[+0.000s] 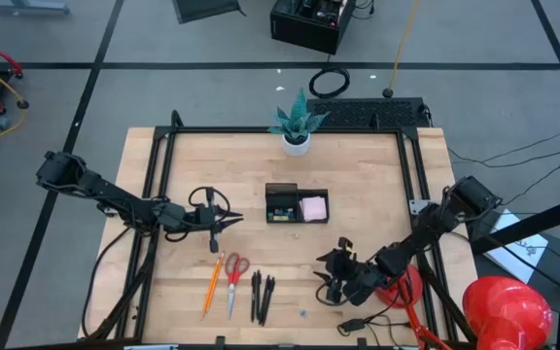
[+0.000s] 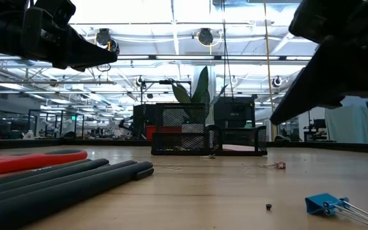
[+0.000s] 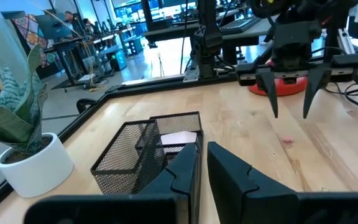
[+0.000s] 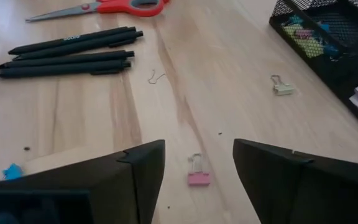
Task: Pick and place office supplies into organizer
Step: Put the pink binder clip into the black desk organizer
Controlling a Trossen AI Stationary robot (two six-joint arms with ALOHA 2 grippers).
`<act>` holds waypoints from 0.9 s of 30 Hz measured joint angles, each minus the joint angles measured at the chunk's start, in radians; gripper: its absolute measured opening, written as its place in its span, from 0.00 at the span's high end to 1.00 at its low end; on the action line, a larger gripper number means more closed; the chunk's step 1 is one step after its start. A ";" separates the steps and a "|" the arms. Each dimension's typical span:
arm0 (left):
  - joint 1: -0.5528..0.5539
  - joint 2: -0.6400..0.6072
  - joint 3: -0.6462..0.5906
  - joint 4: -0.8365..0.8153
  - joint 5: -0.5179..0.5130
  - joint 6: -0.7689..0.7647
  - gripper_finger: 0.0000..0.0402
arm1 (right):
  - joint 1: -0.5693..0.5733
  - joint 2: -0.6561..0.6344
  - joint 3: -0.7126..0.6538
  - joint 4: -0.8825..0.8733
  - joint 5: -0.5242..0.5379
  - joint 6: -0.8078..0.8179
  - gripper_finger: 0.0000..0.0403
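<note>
Pens [image 1: 262, 297], four black ones, lie side by side on the wooden surface [image 1: 358, 175], with the red-handled scissors [image 1: 234, 281] and the orange pencil [image 1: 211, 285] next to them on the far side from the right gripper [image 1: 334, 284]. That gripper hangs above the surface with its fingers spread wide and empty; in the right wrist view a small pink clip [image 4: 197, 172] lies on the wood directly in the gap between them, touching neither. A pale clip [image 4: 282, 86] lies farther ahead of the same gripper, toward the organizer [image 1: 297, 205], and a small blue clip [image 4: 11, 170] shows beside one finger, on the pens' side. The black mesh organizer stands ahead of the right gripper, between it and the white plant pot [image 1: 297, 144]; a pink sticky-note pad [image 1: 313, 207] sits in one of its compartments and colourful small items [image 4: 312, 32] in another.

The left gripper [image 1: 224, 221] hovers off the surface beyond the scissors and pencil, its tips pointing toward the organizer, which lies just in front of it. Its fingers stand nearly together with only a thin gap, holding nothing. In the left wrist view the right gripper appears beyond the organizer, fingers pointing down, with a red round-based object [image 3: 286, 84] behind it.
</note>
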 joint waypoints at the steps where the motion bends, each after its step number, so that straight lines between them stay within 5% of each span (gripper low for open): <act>1: 0.000 0.000 0.000 0.000 0.000 0.000 0.88 | 0.000 0.006 0.000 0.003 0.000 0.007 0.54; 27: 0.000 0.000 0.000 0.000 0.000 -0.001 0.88 | -0.017 0.121 0.001 0.023 -0.061 0.091 0.56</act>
